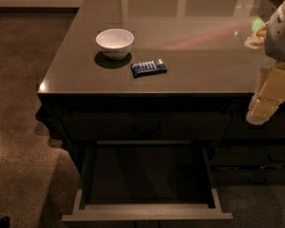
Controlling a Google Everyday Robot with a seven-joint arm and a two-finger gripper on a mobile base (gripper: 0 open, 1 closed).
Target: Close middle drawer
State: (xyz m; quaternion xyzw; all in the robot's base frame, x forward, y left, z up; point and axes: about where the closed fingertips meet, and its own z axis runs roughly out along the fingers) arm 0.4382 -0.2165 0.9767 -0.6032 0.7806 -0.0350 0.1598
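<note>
The middle drawer (147,212) is pulled far out from under the dark counter. Its deep dark box is empty and its paler rim shows at the front and sides. The front panel is seen from above at the bottom of the view, so its pull is hidden. Above it, the top drawer front (147,126) sits flush and shut. My gripper (260,109) hangs at the right edge of the view, pale yellow under a white arm segment. It is higher than the countertop, to the right of and above the open drawer, touching nothing.
A white bowl (115,42) and a dark blue snack packet (148,68) lie on the glossy countertop (190,46). More closed drawer fronts (256,160) lie to the right of the open one. Brown floor (23,141) lies to the left.
</note>
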